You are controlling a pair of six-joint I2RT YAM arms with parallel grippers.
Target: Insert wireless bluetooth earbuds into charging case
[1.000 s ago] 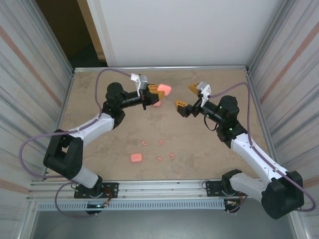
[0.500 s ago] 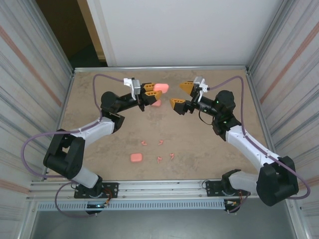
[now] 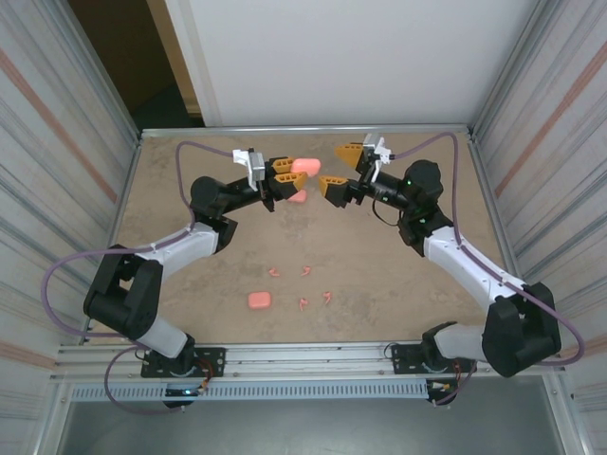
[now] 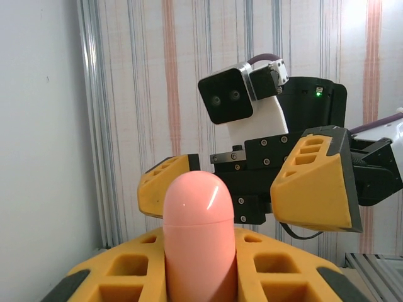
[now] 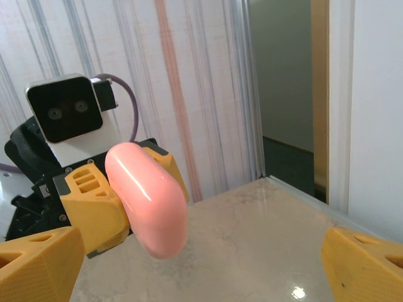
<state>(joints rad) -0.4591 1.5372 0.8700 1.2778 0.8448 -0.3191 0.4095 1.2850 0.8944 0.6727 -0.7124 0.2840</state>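
Work cell, overhead and wrist views. Surface: a table top in beige, stone-patterned finish, matt with a small glare spot in the right wrist view, edged at the near side by an aluminium rail carrying both arm bases. Enclosure: side walls of ribbed, pale striped panels with faint reddish bands, left and right; a plain white panel across the back; a dark doorway at the far left corner, its wooden frame showing in the right wrist view. Left gripper: raised above the far middle of the table, jaws clamped narrow on a pink rounded charging case, which stands out past the yellow fingertips with its lid closed. Right gripper: facing the left one, close to it, jaws spread wide with nothing between them, one on each side of the case's end without touching it. A pink piece lies on the table just under the left gripper, partly hidden. Near middle of the table: four small salmon-pink earbuds lying loose in a scattered group, well apart from both grippers; a second pink case rests just left of them.
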